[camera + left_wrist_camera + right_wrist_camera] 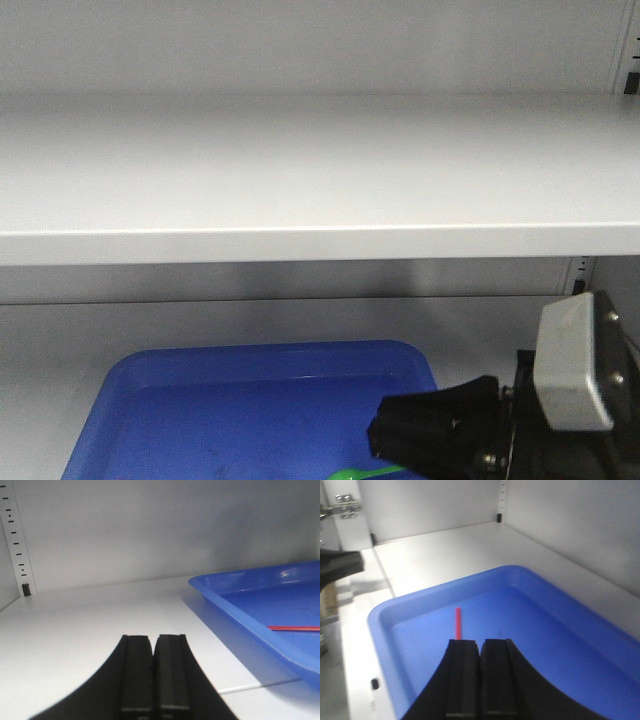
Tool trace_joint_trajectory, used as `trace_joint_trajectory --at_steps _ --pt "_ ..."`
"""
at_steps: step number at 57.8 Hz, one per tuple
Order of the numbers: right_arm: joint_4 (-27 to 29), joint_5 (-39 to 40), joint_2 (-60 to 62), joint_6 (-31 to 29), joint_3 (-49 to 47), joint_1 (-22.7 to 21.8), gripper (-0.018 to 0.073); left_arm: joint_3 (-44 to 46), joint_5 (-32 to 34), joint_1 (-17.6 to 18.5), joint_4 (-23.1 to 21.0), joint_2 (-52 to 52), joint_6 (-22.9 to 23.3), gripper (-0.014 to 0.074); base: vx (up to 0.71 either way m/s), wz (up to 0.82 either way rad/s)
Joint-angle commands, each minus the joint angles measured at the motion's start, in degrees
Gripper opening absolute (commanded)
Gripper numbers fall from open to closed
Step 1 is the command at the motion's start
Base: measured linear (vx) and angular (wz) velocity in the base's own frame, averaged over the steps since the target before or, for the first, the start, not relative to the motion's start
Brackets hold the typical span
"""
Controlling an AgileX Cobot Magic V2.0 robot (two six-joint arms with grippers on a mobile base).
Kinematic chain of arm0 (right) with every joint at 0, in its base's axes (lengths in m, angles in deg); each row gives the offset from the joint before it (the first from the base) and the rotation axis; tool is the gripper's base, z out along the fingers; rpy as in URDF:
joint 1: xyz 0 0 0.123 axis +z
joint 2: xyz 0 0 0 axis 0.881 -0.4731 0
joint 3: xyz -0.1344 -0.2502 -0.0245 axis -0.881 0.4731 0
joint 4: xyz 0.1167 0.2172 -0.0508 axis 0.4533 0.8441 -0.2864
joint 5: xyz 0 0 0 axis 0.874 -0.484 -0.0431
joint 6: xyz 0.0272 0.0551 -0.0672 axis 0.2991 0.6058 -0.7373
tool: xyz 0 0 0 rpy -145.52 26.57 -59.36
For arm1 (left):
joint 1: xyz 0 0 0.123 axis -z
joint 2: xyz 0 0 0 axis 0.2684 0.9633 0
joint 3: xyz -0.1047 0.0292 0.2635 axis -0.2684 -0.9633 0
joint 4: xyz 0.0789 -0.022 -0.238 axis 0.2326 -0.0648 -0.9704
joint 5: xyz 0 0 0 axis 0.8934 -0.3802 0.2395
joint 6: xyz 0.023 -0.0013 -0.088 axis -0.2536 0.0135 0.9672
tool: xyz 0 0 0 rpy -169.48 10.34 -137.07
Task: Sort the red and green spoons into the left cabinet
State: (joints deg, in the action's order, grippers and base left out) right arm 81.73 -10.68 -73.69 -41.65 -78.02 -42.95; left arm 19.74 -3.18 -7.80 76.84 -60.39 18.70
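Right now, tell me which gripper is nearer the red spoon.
Right. The right gripper hovers over the blue tray, to the right of the red spoon; the left gripper sits outside the tray.

- We see a shallow blue plastic tray [200, 400] with rounded corners and a raised rim.
- We see scuff marks on its floor.

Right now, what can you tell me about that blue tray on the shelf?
The blue tray looks like smooth glossy plastic, rectangular with rounded corners and a low raised rim. It sits flat on the pale cabinet shelf, under another shelf. A thin red spoon handle lies on its floor, and a bit of a green spoon shows at its near edge by the right gripper. The rest of its floor looks bare.
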Motion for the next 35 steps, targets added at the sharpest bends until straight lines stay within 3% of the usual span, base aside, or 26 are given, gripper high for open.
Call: trace_joint_trajectory --at_steps 1,5,8,29,35 --pt "5.13 3.45 3.03 0.26 -1.46 0.03 -0.0003 -0.64 4.64 0.02 -0.35 -1.13 0.68 -0.0001 0.0 0.0" --pt "3.64 6.6 4.67 2.71 -1.46 0.03 -0.0003 -0.64 4.64 0.02 -0.35 -1.13 0.68 -0.0001 0.0 0.0" --pt "-1.53 9.75 6.04 8.24 -1.46 0.03 -0.0003 -0.64 4.64 0.02 -0.35 -1.13 0.68 -0.0001 0.0 0.0" --pt "-50.96 22.21 12.69 62.59 -1.46 -1.25 -0.0003 -0.64 4.64 0.02 -0.35 -1.13 0.68 -0.0001 0.0 0.0" --pt "-60.56 23.28 14.71 73.69 -1.46 -3.44 -0.0003 -0.64 4.64 0.02 -0.35 -1.13 0.68 -0.0001 0.0 0.0"
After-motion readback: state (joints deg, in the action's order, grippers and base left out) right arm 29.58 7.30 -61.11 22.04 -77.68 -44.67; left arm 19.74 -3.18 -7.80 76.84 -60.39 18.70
